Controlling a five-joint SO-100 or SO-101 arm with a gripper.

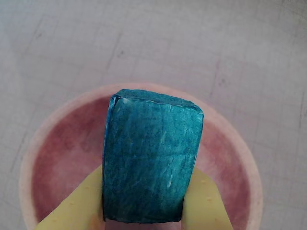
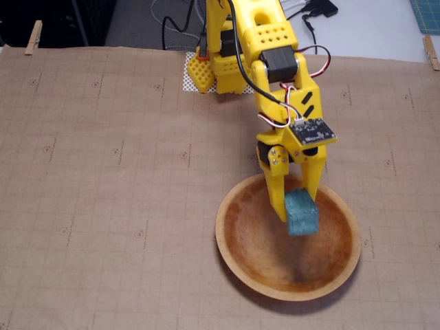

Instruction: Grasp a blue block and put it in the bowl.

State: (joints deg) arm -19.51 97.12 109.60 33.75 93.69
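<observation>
Brown gridded paper (image 2: 103, 206) covers the table, pinned by clothespins (image 2: 33, 37) at its far edge, with cables (image 2: 309, 20) trailing behind our yellow arm (image 2: 254, 41). We see the gripper (image 2: 297, 206) clamped on the blue block (image 2: 301, 213), held over the bowl (image 2: 234, 247); nothing else lies near it.

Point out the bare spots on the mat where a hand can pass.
Free: the mat left of the bowl, reaching to the arm's base. Crowded: over the bowl, where the tool holds the blue block.
</observation>
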